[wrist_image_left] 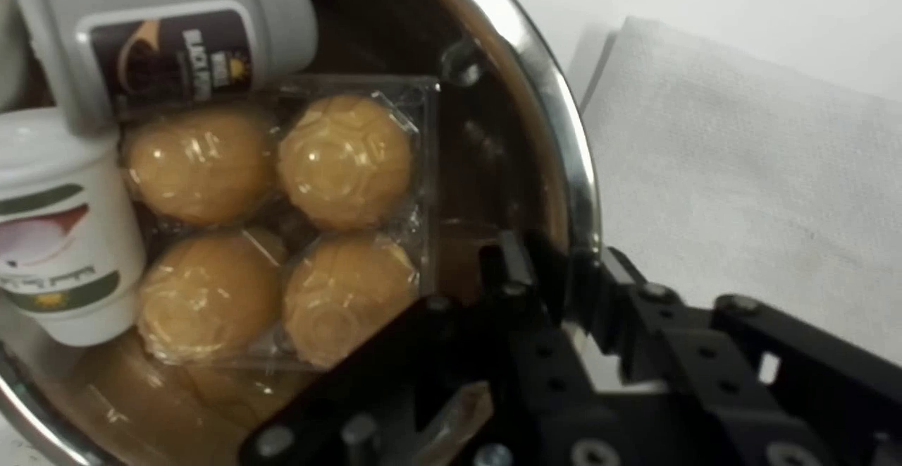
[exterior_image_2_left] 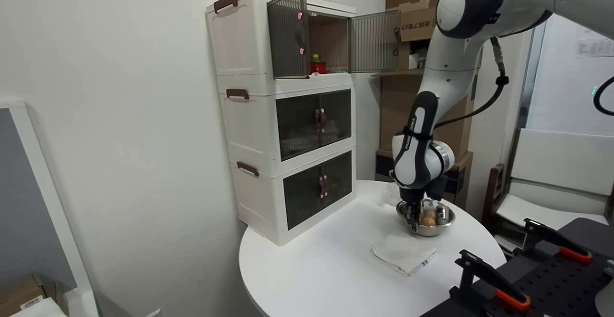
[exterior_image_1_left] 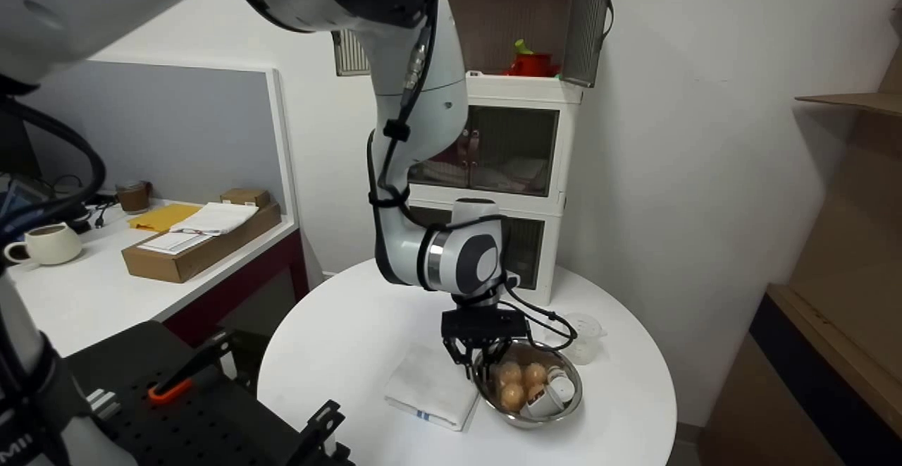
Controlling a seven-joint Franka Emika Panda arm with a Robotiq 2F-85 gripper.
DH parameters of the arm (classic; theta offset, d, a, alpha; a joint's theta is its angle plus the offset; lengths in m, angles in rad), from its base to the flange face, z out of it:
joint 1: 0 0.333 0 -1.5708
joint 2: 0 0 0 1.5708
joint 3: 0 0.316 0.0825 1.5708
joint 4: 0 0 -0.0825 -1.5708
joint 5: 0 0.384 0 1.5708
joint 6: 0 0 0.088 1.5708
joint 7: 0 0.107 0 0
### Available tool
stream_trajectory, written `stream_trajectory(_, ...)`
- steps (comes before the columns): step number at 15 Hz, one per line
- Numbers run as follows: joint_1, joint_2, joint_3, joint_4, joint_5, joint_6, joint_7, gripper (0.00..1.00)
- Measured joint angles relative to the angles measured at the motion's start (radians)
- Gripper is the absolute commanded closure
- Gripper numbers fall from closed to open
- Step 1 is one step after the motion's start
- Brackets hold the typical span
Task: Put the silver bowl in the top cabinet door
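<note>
The silver bowl [exterior_image_2_left: 434, 231] rested on the round white table [exterior_image_1_left: 338, 339], holding a clear pack [wrist_image_left: 428, 142] of brown eggs [wrist_image_left: 345, 159] and labelled white cups [wrist_image_left: 74, 233]. The Robotiq gripper [wrist_image_left: 578, 279] straddled the bowl's rim on the side facing a folded white towel [exterior_image_1_left: 430, 385]. Higher up, both leaves of the top cabinet door [exterior_image_2_left: 375, 42] stood open.

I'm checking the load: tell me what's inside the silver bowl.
Inside the silver bowl: four brown eggs in a clear plastic pack, plus at least two labelled containers. Whatever lies beneath them is covered, and the fingers hide part of the interior in the wrist view.
</note>
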Motion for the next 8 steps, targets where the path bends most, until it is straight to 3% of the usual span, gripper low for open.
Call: stream_trajectory(8, 0.025, -0.028, -0.017, 0.007, 0.000, 0.055, 0.004, 0.97)
